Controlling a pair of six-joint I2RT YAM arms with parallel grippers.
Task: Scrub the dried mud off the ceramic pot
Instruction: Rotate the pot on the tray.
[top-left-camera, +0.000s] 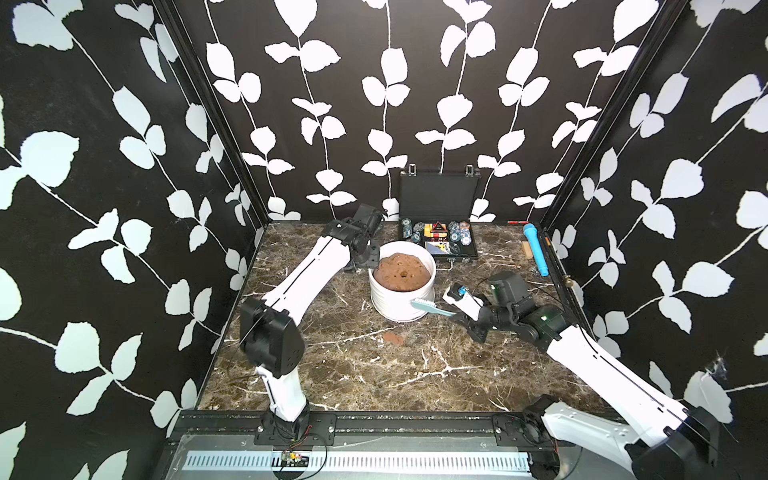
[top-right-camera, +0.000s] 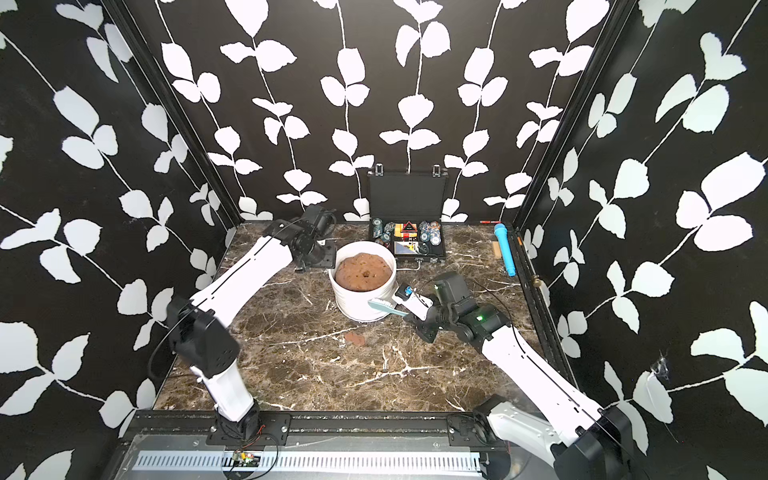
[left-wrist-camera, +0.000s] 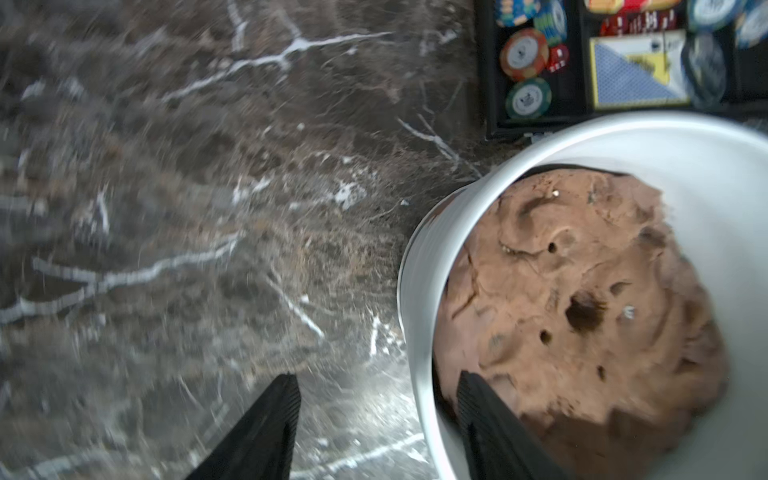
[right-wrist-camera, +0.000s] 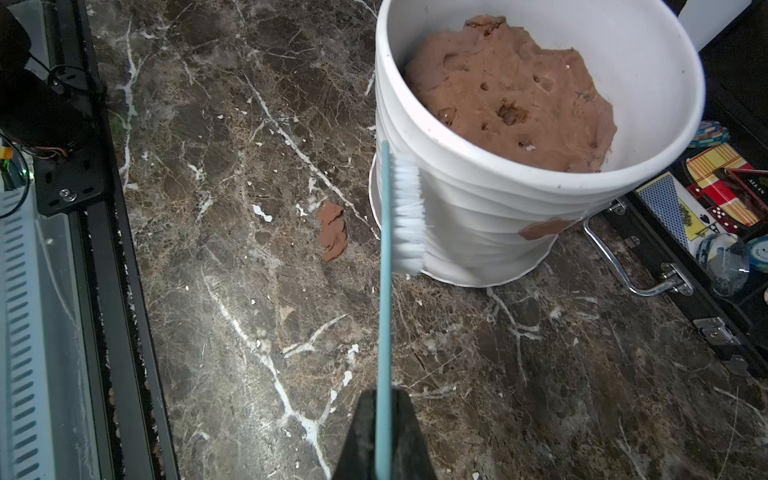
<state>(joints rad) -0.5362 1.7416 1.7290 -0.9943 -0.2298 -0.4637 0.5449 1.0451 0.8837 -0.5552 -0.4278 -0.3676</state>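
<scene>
Ceramic pot (top-left-camera: 395, 305), white and ribbed, stands upright on the marbled brown counter (top-left-camera: 332, 374), toward the back and middle, and we see it in both top views (top-right-camera: 357, 305). Just behind it an open black case (top-left-camera: 438, 195) of chips and cards rests against the back wall, its metal handle near the pot's base. A lumpy brown mound (top-left-camera: 401, 272) with a hole in its middle fills the pot to just under the rim.

At the far left side of the ceramic pot we find the left hand (left-wrist-camera: 376, 376) with its jaws spread. In the left wrist view one finger shows over the counter and the other over the mound, with the rim between them. We cannot tell whether either finger touches the pot.

On the near right side, the right hand (right-wrist-camera: 384, 399) pinches the handle of a pale teal brush (right-wrist-camera: 386, 291). Its white bristles (right-wrist-camera: 409, 208) press against the ribbed outer wall.

Of the dried mud, we see one reddish-brown patch (right-wrist-camera: 544, 228) stuck low on the wall, apart from the bristles. A second flake (right-wrist-camera: 332, 230) lies flat on the counter near the front of the pot, clear of its base (top-left-camera: 394, 338).
</scene>
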